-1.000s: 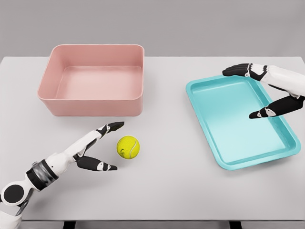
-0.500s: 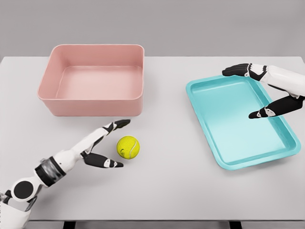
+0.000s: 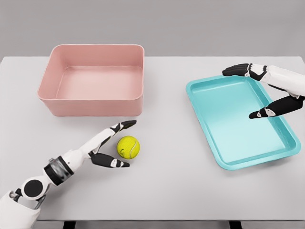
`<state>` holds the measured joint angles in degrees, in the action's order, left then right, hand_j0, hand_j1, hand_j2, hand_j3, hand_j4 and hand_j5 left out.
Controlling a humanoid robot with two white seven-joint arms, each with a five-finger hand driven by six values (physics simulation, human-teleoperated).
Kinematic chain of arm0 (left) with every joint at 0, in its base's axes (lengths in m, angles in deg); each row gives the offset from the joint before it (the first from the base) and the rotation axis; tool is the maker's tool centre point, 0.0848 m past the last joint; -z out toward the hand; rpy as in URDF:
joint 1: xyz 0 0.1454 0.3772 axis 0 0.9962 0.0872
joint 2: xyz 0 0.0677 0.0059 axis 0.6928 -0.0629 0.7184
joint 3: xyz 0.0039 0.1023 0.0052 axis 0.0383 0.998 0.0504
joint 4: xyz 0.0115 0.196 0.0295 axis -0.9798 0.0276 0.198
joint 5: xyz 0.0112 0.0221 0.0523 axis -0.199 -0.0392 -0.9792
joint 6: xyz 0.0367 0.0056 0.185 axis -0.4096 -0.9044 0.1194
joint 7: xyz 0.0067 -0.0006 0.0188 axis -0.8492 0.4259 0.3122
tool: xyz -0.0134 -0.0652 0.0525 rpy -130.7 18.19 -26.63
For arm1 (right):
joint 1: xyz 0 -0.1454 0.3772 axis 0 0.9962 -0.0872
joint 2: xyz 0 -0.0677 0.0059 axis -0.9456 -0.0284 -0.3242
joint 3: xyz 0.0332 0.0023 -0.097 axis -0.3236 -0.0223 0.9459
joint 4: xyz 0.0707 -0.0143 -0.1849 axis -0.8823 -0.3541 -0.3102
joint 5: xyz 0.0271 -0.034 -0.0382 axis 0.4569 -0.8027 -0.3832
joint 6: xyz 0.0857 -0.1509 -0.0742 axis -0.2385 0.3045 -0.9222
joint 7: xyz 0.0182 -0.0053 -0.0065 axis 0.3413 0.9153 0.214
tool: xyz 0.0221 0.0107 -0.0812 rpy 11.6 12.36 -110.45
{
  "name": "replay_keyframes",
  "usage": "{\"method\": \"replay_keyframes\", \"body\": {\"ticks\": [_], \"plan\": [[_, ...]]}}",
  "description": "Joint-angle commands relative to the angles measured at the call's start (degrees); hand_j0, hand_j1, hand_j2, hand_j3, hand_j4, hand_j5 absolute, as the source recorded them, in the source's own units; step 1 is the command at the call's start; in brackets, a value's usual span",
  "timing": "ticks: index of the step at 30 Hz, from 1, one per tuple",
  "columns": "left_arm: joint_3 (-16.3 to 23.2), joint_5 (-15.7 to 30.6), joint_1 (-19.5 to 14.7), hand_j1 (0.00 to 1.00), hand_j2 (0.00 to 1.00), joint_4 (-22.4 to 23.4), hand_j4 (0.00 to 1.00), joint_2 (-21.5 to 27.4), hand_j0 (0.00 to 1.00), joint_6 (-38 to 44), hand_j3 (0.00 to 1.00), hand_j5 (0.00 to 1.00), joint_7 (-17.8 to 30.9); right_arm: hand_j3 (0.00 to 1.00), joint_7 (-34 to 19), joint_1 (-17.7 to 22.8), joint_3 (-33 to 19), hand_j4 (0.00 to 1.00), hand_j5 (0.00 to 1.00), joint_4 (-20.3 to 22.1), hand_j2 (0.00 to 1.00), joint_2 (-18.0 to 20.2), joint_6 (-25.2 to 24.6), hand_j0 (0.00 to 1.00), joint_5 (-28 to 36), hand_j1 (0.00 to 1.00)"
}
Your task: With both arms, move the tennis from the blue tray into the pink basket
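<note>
fingers of the left hand point(image 3: 110, 144) are spread wide around the ball point(image 3: 128, 147), one black tip above it toward the basket point(image 3: 91, 79) and the thumb below, both just beside the ball with no contact that can be made out. nothing is held. the ball lies on the table point(image 3: 167, 191), in front of the basket's near wall and well apart from the tray point(image 3: 240, 119), which holds nothing. the right hand point(image 3: 267, 90) hangs over the tray's far right side, fingers apart and empty.

the risk, as a judgement, is the ball itself: it is round and free on a smooth top, so if one finger meets it before the other it could roll away toward the table's middle or out from between the tips. a shallow pinch might also let it squirt out on the lift. the basket's near wall stands close behind, and a low carry could knock the ball against its rim.
</note>
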<state>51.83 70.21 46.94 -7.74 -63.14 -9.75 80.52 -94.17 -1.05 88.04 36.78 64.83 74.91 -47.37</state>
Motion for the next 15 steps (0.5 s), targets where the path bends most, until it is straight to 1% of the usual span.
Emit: {"method": "replay_keyframes", "body": {"ticks": [1, 8, 14, 15], "plan": [[0.5, 0.1, 0.0, 1.00, 1.00, 0.2, 1.00, -0.4, 1.00, 0.0, 1.00, 1.00, 0.0, 1.00, 0.0, 0.0, 0.0, 1.00, 1.00, 0.0, 1.00, 0.1, -0.1, 1.00, 0.5, 1.00], [0.5, -0.7, -0.1, 0.88, 0.88, 0.5, 0.88, -0.7, 0.88, -0.4, 0.88, 0.88, 0.0, 1.00, 0.0, 0.0, 0.0, 1.00, 1.00, 0.0, 1.00, 0.1, -0.1, 1.00, 0.5, 1.00], [0.4, -0.7, -0.1, 0.85, 0.85, 0.6, 0.85, -0.6, 0.85, -0.2, 0.85, 0.85, 0.0, 1.00, 0.0, 0.0, 0.0, 1.00, 1.00, 0.0, 1.00, 0.1, -0.1, 1.00, 0.5, 1.00], [0.4, -0.7, -0.1, 0.84, 0.84, 0.6, 0.84, -0.6, 0.84, -0.2, 0.84, 0.84, 0.0, 1.00, 0.0, -0.1, 0.0, 1.00, 1.00, 0.0, 1.00, 0.2, -0.2, 1.00, 0.5, 1.00]]}}
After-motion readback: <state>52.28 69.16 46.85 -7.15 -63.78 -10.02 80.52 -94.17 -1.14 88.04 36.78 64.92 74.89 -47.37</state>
